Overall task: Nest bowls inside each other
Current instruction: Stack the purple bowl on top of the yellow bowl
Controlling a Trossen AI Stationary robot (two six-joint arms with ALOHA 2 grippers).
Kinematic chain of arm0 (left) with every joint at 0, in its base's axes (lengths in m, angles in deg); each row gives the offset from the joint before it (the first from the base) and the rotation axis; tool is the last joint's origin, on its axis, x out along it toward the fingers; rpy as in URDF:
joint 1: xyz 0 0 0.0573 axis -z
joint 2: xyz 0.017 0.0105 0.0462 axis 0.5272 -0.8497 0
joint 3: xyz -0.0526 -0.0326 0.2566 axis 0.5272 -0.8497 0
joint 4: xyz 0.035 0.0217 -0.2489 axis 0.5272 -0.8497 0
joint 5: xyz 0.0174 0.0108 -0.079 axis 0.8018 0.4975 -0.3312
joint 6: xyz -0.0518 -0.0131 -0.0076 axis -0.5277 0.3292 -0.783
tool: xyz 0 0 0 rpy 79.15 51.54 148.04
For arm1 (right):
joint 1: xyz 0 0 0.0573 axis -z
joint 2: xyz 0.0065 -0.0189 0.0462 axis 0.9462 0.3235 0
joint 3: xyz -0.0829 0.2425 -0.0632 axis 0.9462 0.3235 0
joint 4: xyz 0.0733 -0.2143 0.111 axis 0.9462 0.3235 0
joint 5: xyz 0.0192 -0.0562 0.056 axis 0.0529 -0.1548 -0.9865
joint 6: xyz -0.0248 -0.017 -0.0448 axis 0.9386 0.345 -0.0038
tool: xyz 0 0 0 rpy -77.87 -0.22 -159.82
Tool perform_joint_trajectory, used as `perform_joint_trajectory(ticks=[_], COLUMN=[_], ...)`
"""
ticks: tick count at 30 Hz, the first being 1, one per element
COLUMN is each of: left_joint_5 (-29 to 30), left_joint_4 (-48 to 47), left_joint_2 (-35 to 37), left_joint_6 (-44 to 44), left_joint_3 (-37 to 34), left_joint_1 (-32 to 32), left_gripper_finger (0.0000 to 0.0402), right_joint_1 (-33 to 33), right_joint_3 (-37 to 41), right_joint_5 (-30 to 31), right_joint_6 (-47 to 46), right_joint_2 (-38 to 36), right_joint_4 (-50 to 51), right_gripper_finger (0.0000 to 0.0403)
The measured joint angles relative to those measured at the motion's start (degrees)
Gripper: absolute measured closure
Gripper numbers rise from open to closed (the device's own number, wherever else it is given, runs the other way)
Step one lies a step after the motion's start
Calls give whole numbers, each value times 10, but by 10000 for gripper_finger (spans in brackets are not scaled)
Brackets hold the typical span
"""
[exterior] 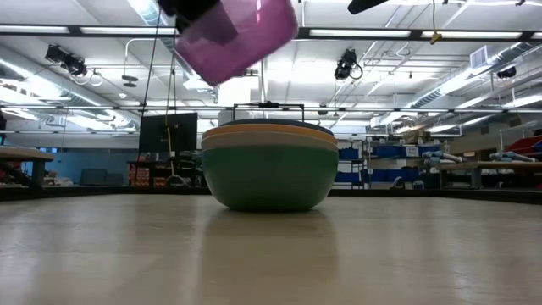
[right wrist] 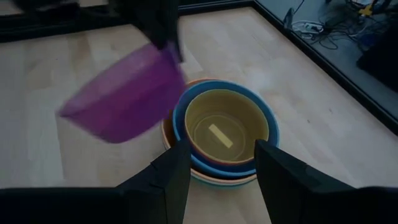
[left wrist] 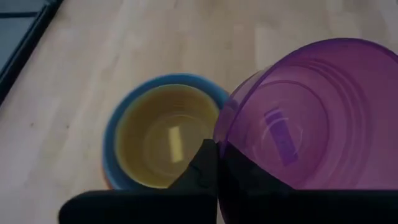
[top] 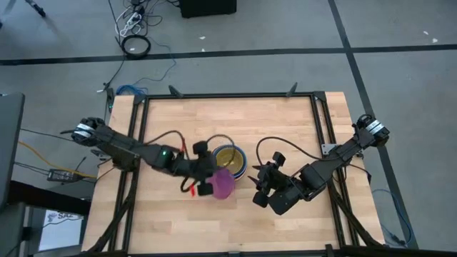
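A stack of nested bowls [top: 230,160] stands on the table's middle, a yellow bowl [right wrist: 225,127] innermost, a blue one [right wrist: 186,140] around it and a teal one [exterior: 269,180] outermost. My left gripper [top: 208,181] is shut on a magenta bowl [top: 223,183], which hangs high above the table just nearer than the stack [left wrist: 163,134]. My right gripper [top: 261,188] hovers open to the right of the stack; its fingers [right wrist: 175,172] touch nothing. My left gripper holds the magenta bowl's wall at the rim [left wrist: 221,138], one finger [left wrist: 203,169] outside and the other showing dark through the wall, inside. It comes from the table's left, slanting down. The bowl [exterior: 239,36] is lifted clear and tilted.
A black metal frame [top: 228,96] runs along the table's edges. Bare wood [top: 235,228] lies nearer than the stack and toward the far edge. Cables [top: 136,44] lie on the floor beyond the table.
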Motion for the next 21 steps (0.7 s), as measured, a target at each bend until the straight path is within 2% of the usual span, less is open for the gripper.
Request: perform_joint_trajectory(ticks=[12,21], left_joint_5=[-59,-80], left_joint_4=[-4,-24], left_joint_2=[0,-18], left_joint_6=[27,29], left_joint_3=[-2,-4], left_joint_1=[-106,-134], left_gripper_finger=[399,399], right_joint_1=[1,2], right_joint_3=[0,0], right_joint_5=[10,10], right_joint_6=[2,2], right_joint_2=[0,0], right_joint_4=[0,0], right_gripper_finger=[239,239])
